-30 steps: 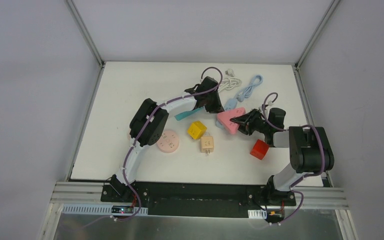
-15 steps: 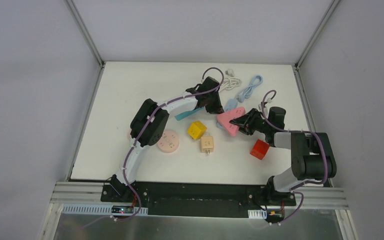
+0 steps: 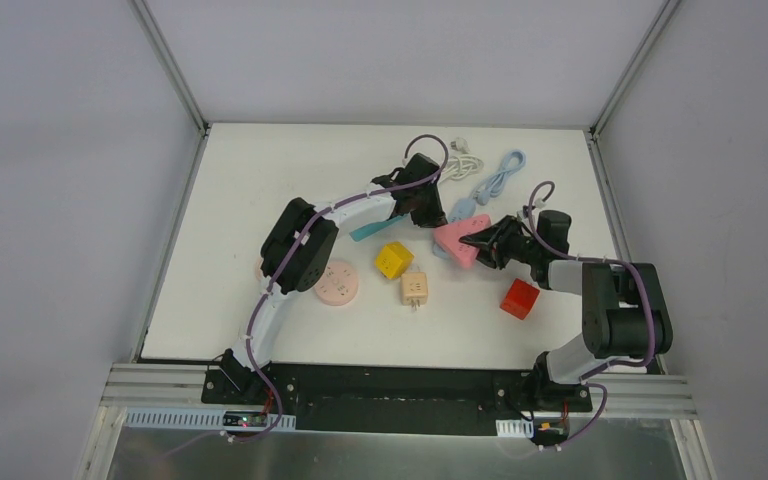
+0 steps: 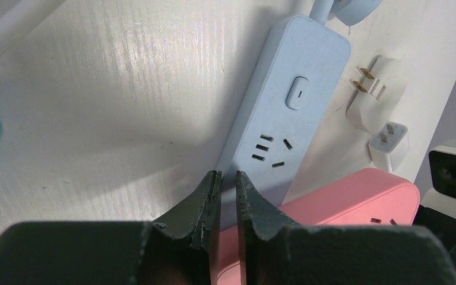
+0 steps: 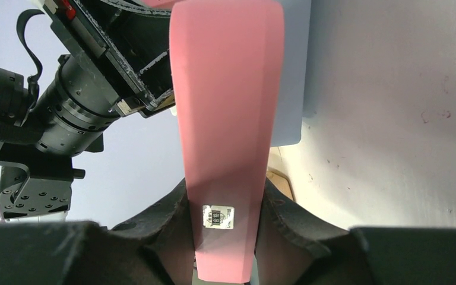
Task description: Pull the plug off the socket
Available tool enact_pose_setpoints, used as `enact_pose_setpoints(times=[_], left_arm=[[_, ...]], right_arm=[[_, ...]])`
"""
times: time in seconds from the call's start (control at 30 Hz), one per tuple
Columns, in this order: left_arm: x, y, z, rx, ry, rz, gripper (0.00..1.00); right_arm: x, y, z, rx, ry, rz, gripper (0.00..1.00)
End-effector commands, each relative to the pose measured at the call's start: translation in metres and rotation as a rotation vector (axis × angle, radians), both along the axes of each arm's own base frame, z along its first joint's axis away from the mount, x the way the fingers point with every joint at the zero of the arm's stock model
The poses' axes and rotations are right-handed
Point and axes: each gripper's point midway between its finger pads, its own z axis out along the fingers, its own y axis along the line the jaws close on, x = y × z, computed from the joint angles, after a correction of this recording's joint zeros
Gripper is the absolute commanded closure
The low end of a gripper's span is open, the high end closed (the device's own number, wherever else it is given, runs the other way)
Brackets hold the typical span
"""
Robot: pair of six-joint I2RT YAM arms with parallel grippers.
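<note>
The pink socket (image 5: 225, 119) (right fingers (image 5: 285, 222) clamp it) overlaps blue strip (image 4: 273, 113).

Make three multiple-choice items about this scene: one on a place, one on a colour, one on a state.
1. Where is the red cube?
A. right of the beige cube
B. left of it
C. on top of it

2. What colour is the strip in the right gripper?
A. blue
B. white
C. pink

3. How does the left gripper stand?
A. wide open
B. shut
C. shut on a cable

Key:
1 A: the top view shows it to the right of the beige cube.
2 C: the right wrist view shows pink between the fingers.
3 B: the left wrist view shows the fingertips almost touching, with nothing seen between them.
</note>
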Motion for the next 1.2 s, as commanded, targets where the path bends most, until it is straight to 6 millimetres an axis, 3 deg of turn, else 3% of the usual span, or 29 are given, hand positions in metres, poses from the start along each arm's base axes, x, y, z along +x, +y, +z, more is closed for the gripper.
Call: enact_pose_setpoints(times=[0.0, 0.2, 0.3, 0.47, 0.67, 0.8, 1.0, 1.1, 1.17], left_arm=[[-0.052, -0.006, -0.041, 0.082, 0.139, -0.102, 0.87], [-0.051, -0.004, -0.041, 0.093, 0.130, -0.095, 0.88], [-0.052, -0.004, -0.040, 0.090, 0.130, -0.098, 0.88], [-0.051, -0.004, -0.039, 0.088, 0.125, -0.096, 0.88], [-0.048, -0.007, -0.029, 0.049, 0.106, -0.103, 0.86], [-0.036, -0.009, 0.004, -0.002, 0.042, -0.120, 0.79], [-0.015, -0.003, 0.093, -0.094, -0.133, -0.143, 0.62], [-0.013, 0.014, 0.126, -0.069, -0.213, -0.131, 0.59], [-0.012, 0.032, 0.137, -0.025, -0.247, -0.095, 0.58]], right_arm=[[0.008, 0.014, 0.054, 0.074, -0.181, 0.103, 1.00], [-0.010, 0.023, 0.061, -0.090, -0.363, 0.204, 1.00], [-0.009, 0.020, 0.058, -0.166, -0.375, 0.202, 1.00], [-0.001, 0.019, 0.053, -0.131, -0.276, 0.175, 1.00], [-0.002, 0.015, 0.065, -0.147, -0.312, 0.145, 1.00], [-0.005, 0.008, 0.072, -0.180, -0.322, 0.111, 1.00], [-0.010, -0.013, 0.075, -0.272, -0.307, -0.011, 1.00], [-0.011, -0.028, 0.075, -0.325, -0.292, -0.098, 1.00], [-0.009, -0.038, 0.076, -0.350, -0.280, -0.156, 1.00]])
